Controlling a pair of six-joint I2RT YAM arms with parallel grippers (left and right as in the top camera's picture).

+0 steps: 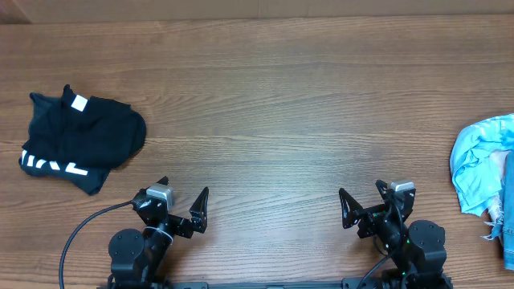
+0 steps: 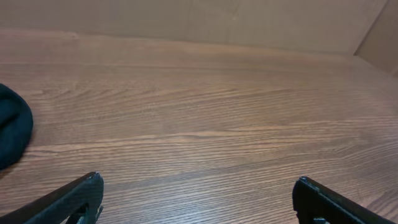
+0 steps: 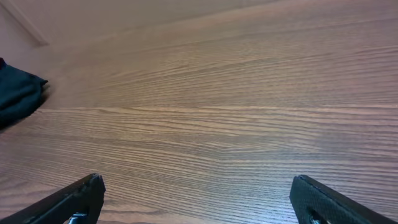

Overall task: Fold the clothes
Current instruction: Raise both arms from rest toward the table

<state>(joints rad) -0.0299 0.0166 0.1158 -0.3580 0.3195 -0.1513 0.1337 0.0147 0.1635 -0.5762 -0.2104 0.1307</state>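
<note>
A folded black garment [image 1: 79,138] with white lettering and a white tag lies at the table's left side; its edge shows in the left wrist view [image 2: 12,130] and in the right wrist view [image 3: 17,93]. A crumpled light blue garment [image 1: 484,164] lies at the right edge. My left gripper [image 1: 183,201] is open and empty near the front edge, well right of the black garment. My right gripper [image 1: 363,201] is open and empty near the front edge, left of the blue garment. Both show wide-spread fingers over bare wood in the left wrist view [image 2: 198,196] and the right wrist view [image 3: 198,196].
The wooden table [image 1: 265,104] spans the view. A denim-like blue piece [image 1: 508,233] sits at the far right edge below the light blue garment. A black cable [image 1: 84,229] runs from the left arm base.
</note>
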